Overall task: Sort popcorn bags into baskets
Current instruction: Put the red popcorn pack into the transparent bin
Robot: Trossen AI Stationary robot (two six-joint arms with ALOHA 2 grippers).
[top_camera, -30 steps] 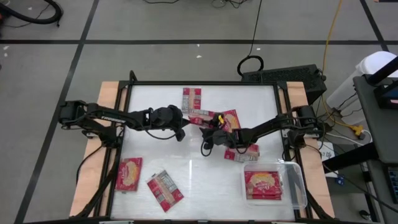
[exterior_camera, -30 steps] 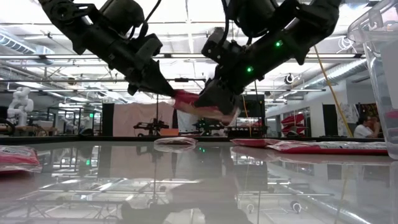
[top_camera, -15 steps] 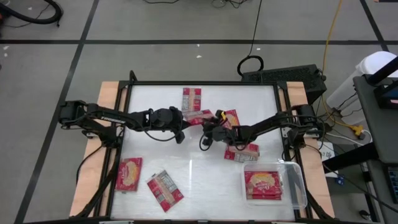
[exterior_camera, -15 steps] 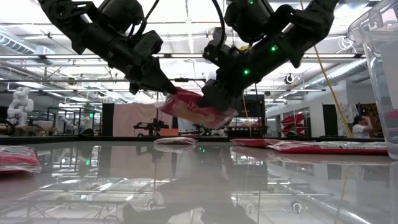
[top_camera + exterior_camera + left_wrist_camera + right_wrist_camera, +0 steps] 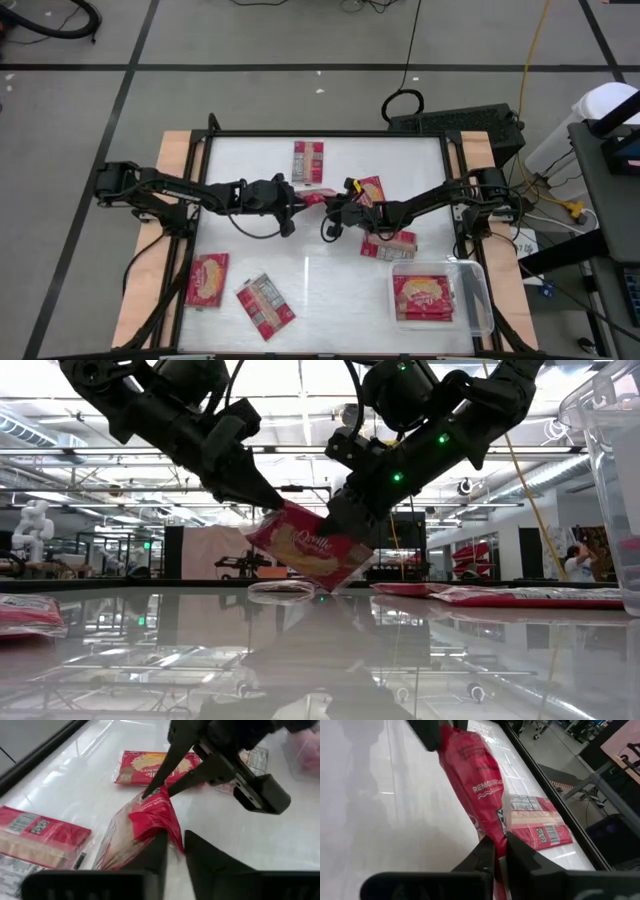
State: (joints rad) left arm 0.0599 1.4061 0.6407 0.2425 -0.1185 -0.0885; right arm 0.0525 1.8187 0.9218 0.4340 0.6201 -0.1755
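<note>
The glossy white surface [image 5: 320, 280] lies between its black frame edges; the clear rectangular plastic bin [image 5: 478, 295] sits at its front right corner holding flat red popcorn packets [image 5: 423, 297]. Mid-surface, the right pincer [image 5: 331, 204] pinches one red packet [image 5: 308, 547] held aloft, tilted; the left pincer [image 5: 292, 200] touches its other end, fingers slightly parted; five more packets lie loose.

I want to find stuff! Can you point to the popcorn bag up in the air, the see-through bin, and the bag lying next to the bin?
held popcorn bag [image 5: 312, 552], low view, middle of its printed face
clear bin [image 5: 484, 296], high view, its right wall
popcorn bag beside the bin [image 5: 392, 243], high view, its visible middle
</note>
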